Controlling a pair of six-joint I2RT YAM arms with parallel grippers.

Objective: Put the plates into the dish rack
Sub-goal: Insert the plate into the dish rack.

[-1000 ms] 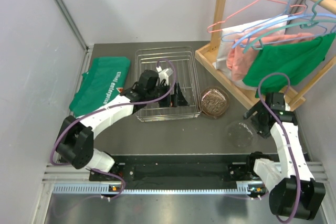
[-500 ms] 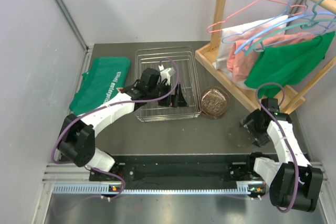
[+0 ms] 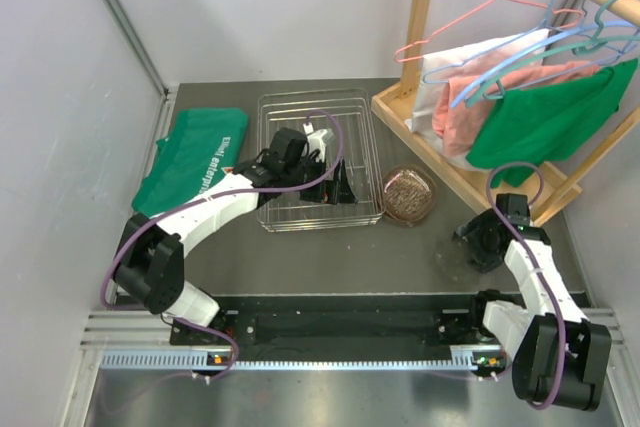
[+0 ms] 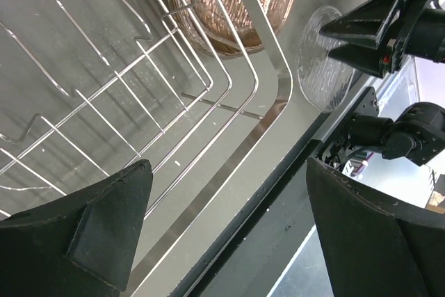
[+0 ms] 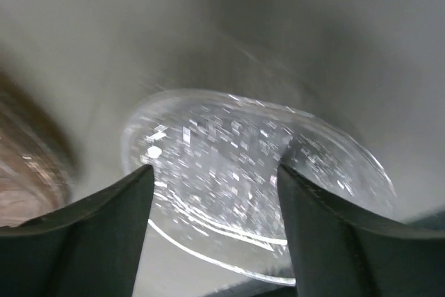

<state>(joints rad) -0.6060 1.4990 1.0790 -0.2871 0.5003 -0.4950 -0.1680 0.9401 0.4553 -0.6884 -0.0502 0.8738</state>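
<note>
The silver wire dish rack [image 3: 318, 107] stands at the table's middle back; its wires fill much of the left wrist view [image 4: 125, 67], with two plates seen beyond them. My left gripper [image 3: 338, 183] hangs over the rack's front right part, open and empty [image 4: 229, 241]. A brown-tinted plate [image 3: 408, 194] lies flat just right of the rack [image 4: 236, 5]. A clear glass plate [image 3: 450, 257] lies flat nearer the front right [image 4: 323, 60]. My right gripper [image 3: 472, 243] is low at its right edge, open, with its jaws on either side of the plate's near part [image 5: 214, 172].
A folded green bag [image 3: 195, 159] lies left of the rack. A wooden clothes rack [image 3: 425, 47] with hangers and clothes stands at the back right, its base [image 3: 440, 162] close behind the brown plate. A grey wall bounds the left and back.
My right gripper has moved down and left onto the clear plate's edge. My left gripper has stayed over the rack, shifting only slightly.
</note>
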